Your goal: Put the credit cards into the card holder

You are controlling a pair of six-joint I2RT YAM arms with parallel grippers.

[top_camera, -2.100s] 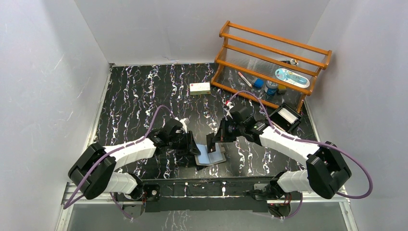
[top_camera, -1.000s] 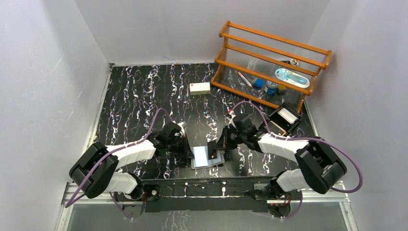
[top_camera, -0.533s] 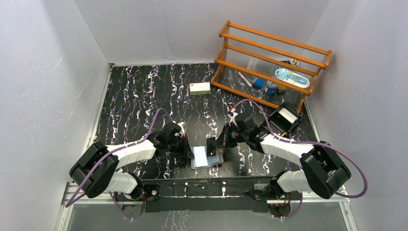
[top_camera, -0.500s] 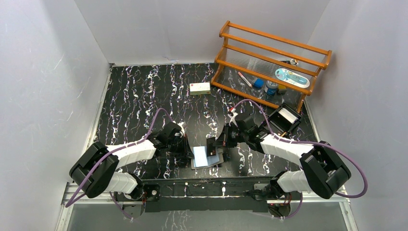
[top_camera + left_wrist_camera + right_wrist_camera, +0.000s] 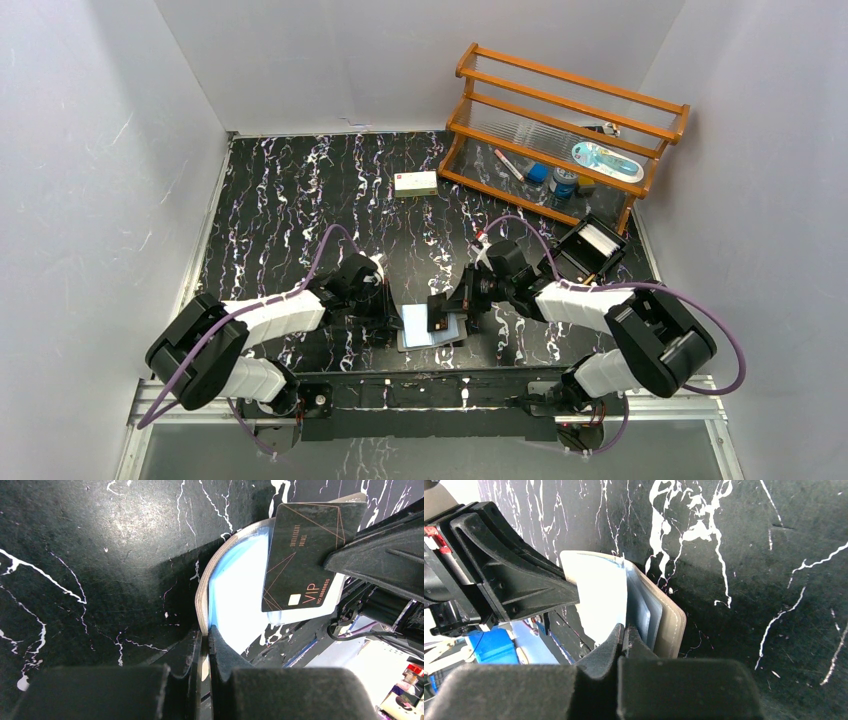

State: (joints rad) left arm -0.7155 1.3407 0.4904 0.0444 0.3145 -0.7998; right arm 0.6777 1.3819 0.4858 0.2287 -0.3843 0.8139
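While the card holder (image 5: 416,325) lies opened on the black marbled table (image 5: 290,200), I have both grippers on it.

Left gripper (image 5: 204,641): fingers clenched on the curved edge of the holder's grey flap, with the light blue lining showing to the wrist cam.

Right gripper (image 5: 623,632): fingers pinched tight on a thin edge I read as the credit card (image 5: 304,555). In the left wrist view it's a dark card with copper lines and "VIP" print. The right fingers hold it tilted over the blue inside of the holder, lower end overlapping the lining. I can't tell whether the card's edge is in a pocket or only resting against it.

The right wrist view shows the holder's stacked pocket layers just beside my right fingertips, and the left gripper across the holder on the opposite flap.

Away from the holder:
- white box with red mark (image 5: 416,183) well beyond it, toward the back wall
- wooden rack (image 5: 560,98) far back-right of it
- black tray (image 5: 588,222) to its right, past the right arm, with something white inside
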